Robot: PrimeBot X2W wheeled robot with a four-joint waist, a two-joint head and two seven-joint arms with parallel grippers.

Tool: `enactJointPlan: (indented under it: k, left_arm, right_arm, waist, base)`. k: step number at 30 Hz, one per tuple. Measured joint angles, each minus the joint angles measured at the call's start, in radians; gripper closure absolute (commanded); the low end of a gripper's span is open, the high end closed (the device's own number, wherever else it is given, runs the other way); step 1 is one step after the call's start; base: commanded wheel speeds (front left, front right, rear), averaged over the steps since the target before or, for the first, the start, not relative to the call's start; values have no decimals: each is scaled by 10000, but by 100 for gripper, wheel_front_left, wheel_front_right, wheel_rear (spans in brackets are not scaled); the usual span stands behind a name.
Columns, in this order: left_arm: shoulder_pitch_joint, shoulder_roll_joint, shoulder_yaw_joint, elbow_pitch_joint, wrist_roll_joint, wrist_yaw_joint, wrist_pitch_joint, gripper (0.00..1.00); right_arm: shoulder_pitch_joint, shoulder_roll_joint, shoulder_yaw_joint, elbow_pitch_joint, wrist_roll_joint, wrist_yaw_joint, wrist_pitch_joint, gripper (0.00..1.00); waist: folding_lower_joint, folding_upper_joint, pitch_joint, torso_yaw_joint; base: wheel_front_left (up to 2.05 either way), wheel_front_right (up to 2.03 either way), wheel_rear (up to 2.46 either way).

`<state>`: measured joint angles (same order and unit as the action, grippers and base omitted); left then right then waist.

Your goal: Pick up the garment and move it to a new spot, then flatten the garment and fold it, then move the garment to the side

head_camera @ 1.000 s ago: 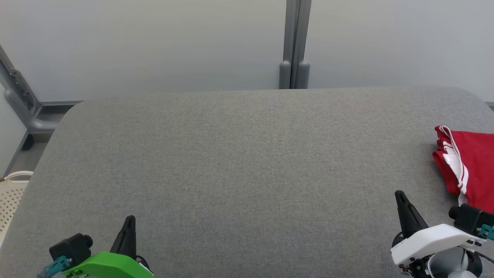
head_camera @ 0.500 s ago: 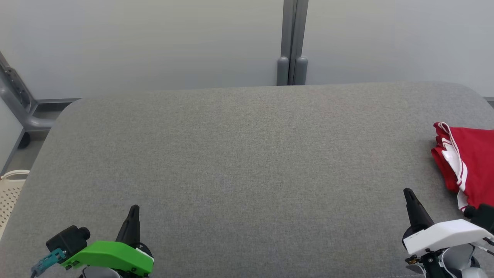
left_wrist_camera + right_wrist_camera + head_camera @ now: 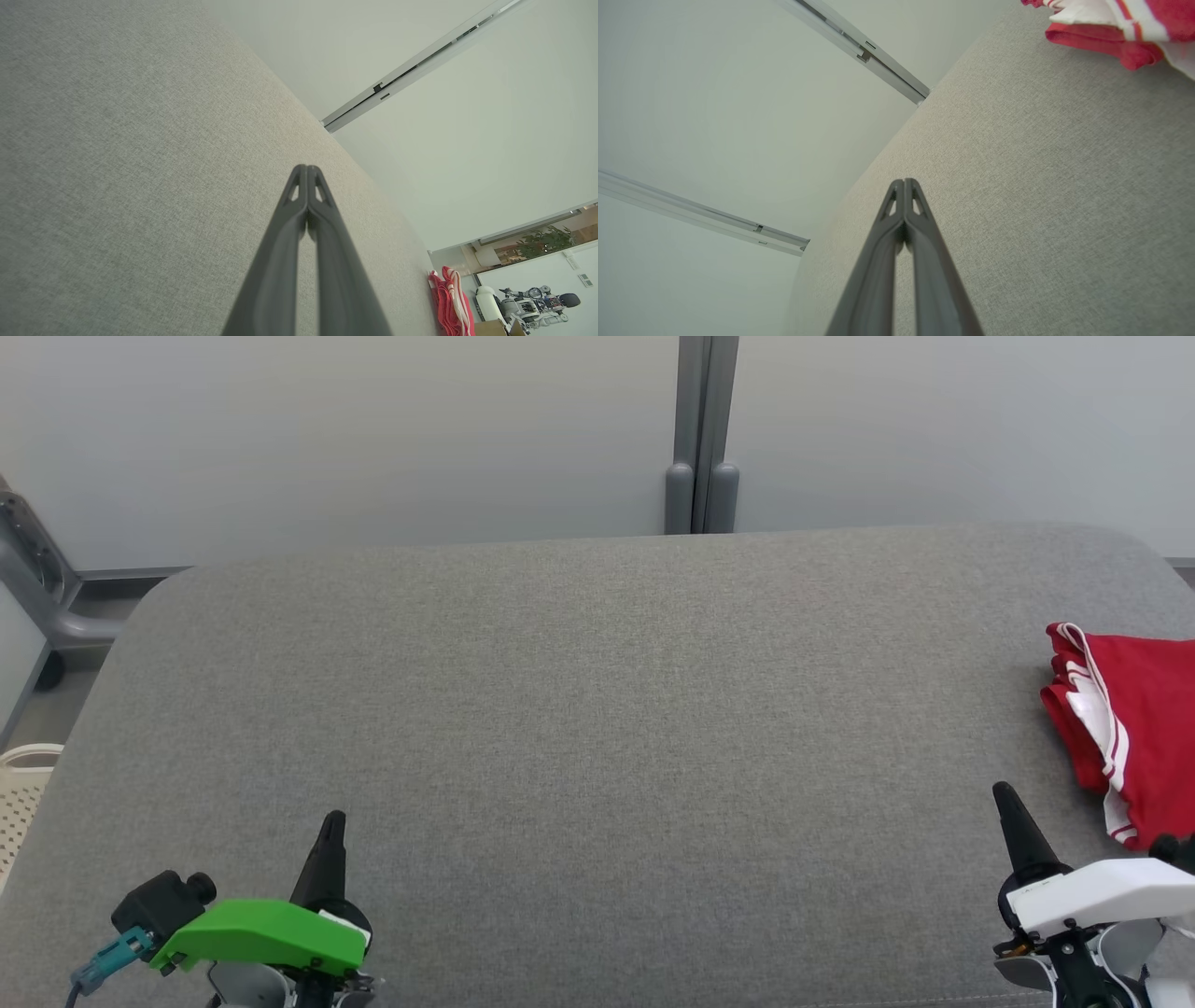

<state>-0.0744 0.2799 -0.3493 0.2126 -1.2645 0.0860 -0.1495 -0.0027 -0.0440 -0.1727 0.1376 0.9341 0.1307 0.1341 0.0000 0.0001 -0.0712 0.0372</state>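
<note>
The red garment (image 3: 1134, 719) is lying folded-looking at the grey table's (image 3: 597, 709) right edge, so it's seeming nearly finished. Left gripper (image 3: 333, 823) and right gripper (image 3: 1005, 795) are hovering near the front, jaws pressed together, gripping nothing.

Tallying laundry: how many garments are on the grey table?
1. A red garment with white trim lies on the table at the right, cut off by the frame; more could lie beyond.

Open grey table (image 3: 597, 709) left of red garment (image 3: 1144, 709)
</note>
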Motion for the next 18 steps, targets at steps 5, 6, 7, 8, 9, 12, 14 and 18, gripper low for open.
enactJointPlan:
  k: [5,6,7,8,9,12,14,18]
  left_arm:
    - [-91,-192,221,82,-362,-178,81,100]
    - [-100,-222,259,100,-433,-224,90,100]
    - [-106,-263,290,117,-474,-259,136,100]
    - [-117,-314,320,136,-518,-291,159,100]
    - [-136,-368,357,150,-573,-336,161,100]
    - [-204,-468,485,174,-738,-435,215,100]
    - [-210,-522,556,201,-838,-510,249,100]
    - [-244,-686,688,242,-1095,-629,307,100]
  right_arm:
    - [-47,-2,-140,88,562,-2,123,100]
    - [-60,-2,-165,104,665,-2,155,100]
    - [-78,-2,-194,121,775,-2,173,100]
    - [-94,-2,-226,136,892,-2,203,100]
    - [-109,-2,-255,153,1001,-2,230,100]
    - [-170,-4,-341,203,1292,0,293,100]
    - [-224,-6,-399,230,1509,-2,320,100]
    - [-244,-6,-491,291,1879,-2,418,100]
  waist:
    - [0,0,48,-24]
    - [0,0,57,-29]
    - [0,0,67,-33]
    - [0,0,76,-38]
    - [0,0,86,-43]
    - [0,0,114,-57]
    - [0,0,133,-66]
    - [0,0,171,-85]
  base:
    - [0,0,0]
    - [0,0,0]
    - [0,0,0]
    - [0,0,0]
    - [0,0,0]
    - [0,0,0]
    - [0,0,0]
    - [0,0,0]
